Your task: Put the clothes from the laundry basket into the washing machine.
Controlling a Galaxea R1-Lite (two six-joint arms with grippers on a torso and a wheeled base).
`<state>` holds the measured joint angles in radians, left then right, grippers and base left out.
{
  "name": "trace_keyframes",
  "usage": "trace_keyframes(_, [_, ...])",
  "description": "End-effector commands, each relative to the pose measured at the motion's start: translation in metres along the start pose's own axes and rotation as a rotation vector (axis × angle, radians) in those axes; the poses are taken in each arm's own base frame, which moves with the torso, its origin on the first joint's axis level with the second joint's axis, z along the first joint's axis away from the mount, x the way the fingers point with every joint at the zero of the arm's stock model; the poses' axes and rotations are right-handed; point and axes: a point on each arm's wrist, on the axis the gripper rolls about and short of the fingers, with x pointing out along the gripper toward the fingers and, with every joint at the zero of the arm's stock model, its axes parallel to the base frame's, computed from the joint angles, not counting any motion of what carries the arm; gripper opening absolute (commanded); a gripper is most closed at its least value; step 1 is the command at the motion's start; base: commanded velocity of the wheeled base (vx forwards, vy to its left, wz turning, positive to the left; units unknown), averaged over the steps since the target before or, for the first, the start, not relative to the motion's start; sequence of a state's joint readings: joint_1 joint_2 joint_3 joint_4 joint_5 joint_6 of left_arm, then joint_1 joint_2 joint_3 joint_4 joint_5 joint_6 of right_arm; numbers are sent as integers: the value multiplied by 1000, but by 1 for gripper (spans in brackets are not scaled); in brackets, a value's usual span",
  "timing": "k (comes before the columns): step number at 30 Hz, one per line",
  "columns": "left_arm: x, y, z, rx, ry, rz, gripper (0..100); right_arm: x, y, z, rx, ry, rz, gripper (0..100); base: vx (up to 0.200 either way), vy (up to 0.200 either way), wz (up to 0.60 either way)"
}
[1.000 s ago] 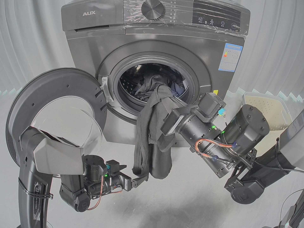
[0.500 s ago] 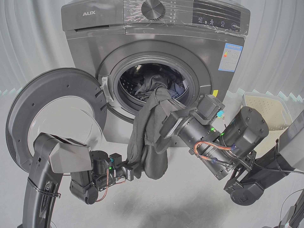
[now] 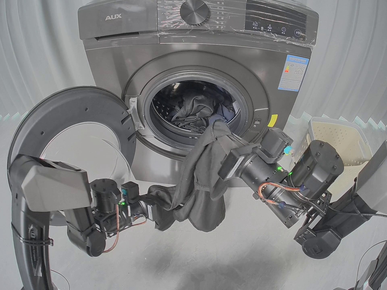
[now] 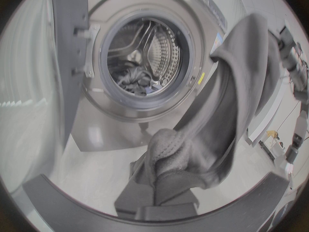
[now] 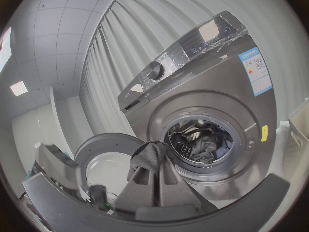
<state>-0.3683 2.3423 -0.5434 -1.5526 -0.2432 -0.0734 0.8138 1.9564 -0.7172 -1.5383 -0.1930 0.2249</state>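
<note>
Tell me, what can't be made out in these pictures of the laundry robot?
Laundry basket: head view, the right arm covers its lower part; any clothes left inside are hidden.
Left gripper: head view, the dark garment wraps over its fingertips.
Drum: left wrist view, the piled clothes are too tangled to count.

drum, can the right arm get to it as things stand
Probably yes: the door is swung wide and nothing stands between the right hand and the drum. The garment it grips, also held by the left hand, hangs below.
</note>
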Motion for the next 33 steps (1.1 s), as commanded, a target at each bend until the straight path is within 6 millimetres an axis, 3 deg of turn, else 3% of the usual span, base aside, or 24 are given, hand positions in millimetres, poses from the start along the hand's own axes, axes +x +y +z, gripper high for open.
trace_keyframes(1, [-74, -11, 56, 24, -118, -10, 0, -28, -33, 5, -44, 66, -87, 0, 0, 0, 0])
trace_keyframes(4, [-94, -9, 68, 31, -153, -7, 0, -34, -43, 8, -67, 76, -100, 0, 0, 0, 0])
trace_keyframes(8, [-101, -10, 82, 53, -214, -1, 0, -34, -63, 14, -120, 66, -152, 0, 0, 0, 0])
trace_keyframes(13, [-117, -14, 111, 93, -338, 1, 0, -50, -89, 19, -153, 97, -208, 0, 0, 0, 0])
trace_keyframes(17, [-125, -21, 129, 113, -416, -12, 0, -57, -92, 16, -166, 131, -207, 0, 0, 0, 0])
trace_keyframes(25, [-130, -33, 144, 134, -483, -47, 0, -60, -94, 15, -169, 140, -217, 0, 0, 0, 0])
trace_keyframes(33, [-130, -31, 145, 135, -488, -38, 0, -64, -97, 17, -190, 141, -231, 0, 0, 0, 0])
